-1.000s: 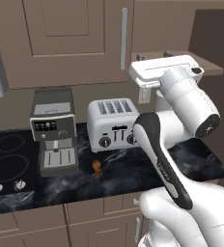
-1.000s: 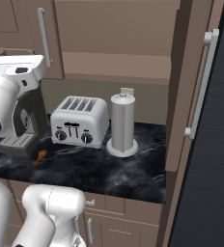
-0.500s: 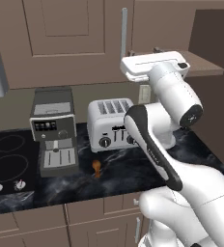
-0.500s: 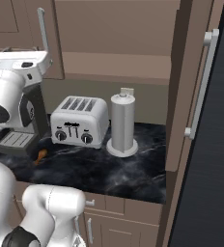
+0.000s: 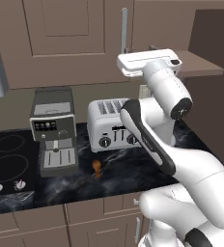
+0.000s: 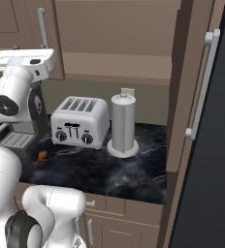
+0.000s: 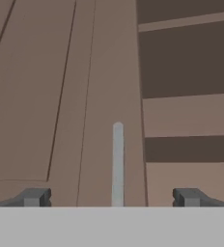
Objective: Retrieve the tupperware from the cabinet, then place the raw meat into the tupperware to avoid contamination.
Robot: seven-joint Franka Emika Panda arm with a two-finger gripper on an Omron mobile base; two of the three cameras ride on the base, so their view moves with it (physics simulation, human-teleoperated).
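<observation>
Counter, left to right: stove top point(image 5: 7, 161); coffee machine point(image 5: 53, 130); raw meat point(image 5: 96, 167), a small orange-brown piece lying on the dark marble just in front of the toaster point(image 5: 113, 124); tall grey cylinder point(image 6: 123, 123) to the toaster's right. Above: cabinet point(image 5: 70, 38), left door closed with its silver bar handle point(image 7: 117, 164), plain inner shelf point(image 6: 119, 65) open to view on the right. Gripper point(image 7: 111, 197): raised before the door, fingers spread wide either side of the handle, holding nothing.

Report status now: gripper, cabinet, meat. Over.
Gripper open, fingers either side of cabinet handle. Cabinet door shut. Raw meat on counter before toaster.
</observation>
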